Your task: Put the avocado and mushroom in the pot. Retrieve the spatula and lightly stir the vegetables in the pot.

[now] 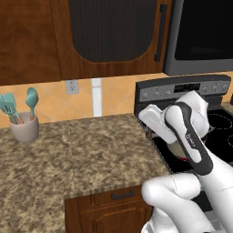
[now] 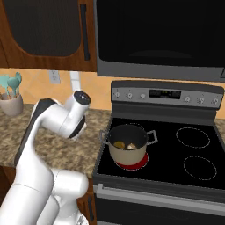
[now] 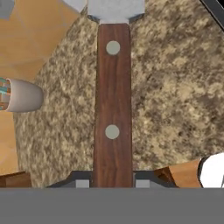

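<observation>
Fingers closed on the spatula's handle above the speckled surface; the pot with both vegetables sits on the stove.

Left base view: the white arm fills the lower right, bent over the surface's right edge where it meets the stove; the cup of teal utensils stands at far left, with wide bare stone between. Right base view: the pot stands on the red burner at centre, the avocado and the mushroom side by side inside it, with two bare burners to its right. Hand view: the fingers press the brown handle of the spatula from both sides at bottom centre; its pale blade reaches the top edge, and the cup lies at left.
</observation>
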